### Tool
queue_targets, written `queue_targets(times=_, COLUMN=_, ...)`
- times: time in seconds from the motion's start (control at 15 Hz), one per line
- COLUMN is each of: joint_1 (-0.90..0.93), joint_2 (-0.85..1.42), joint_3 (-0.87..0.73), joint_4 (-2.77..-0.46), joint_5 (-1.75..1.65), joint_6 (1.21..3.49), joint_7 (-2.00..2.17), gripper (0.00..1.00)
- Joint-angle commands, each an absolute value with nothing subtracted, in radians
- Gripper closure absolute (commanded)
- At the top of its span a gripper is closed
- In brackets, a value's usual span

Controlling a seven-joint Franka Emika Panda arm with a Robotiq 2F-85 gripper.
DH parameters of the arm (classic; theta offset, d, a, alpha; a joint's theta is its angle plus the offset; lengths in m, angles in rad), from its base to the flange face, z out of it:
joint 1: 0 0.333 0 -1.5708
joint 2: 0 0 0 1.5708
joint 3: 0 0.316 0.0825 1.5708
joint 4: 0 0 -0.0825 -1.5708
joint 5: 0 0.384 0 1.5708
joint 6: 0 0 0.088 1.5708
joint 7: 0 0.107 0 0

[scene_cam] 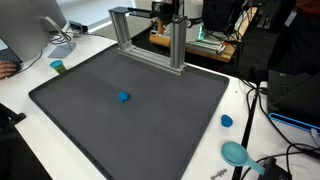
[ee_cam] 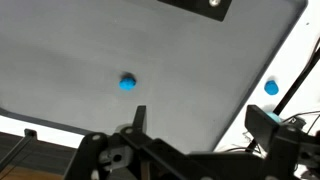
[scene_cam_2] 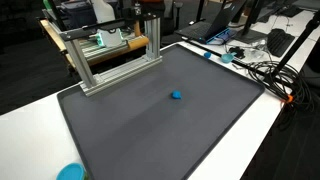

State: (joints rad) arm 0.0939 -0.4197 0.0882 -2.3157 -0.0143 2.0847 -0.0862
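Block on mat centre — frame at mat edge.

White table bears a dark grey mat; cables trail alongside.

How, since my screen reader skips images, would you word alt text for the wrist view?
A small blue object lies alone on a gray mat, apart from the open gripper that fills the bottom edge. A second blue item sits on the white table beside the mat.

white table, grey mat, blue block
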Motion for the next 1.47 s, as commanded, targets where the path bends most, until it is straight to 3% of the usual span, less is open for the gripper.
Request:
queue_targets(times=0.0, joint_1=0.099, joint_2=-0.419, joint_3=0.084, joint_4=-2.314, joint_5=-0.016, joint_6=2.083, joint_7=-0.084, gripper=0.0)
queue_targets(times=0.67, joint_1=0.02, joint_2=-0.55, joint_3=0.117, joint_4=-2.39, joint_5=-0.182, joint_6=2.077, joint_7=0.113, gripper=0.0)
queue_targets(times=1.4, joint_1=0.001, joint_2=-0.618, joint_3=0.063, joint_4=-2.514, joint_5=-0.064, joint_6=2.021, joint_7=0.146, gripper=0.0)
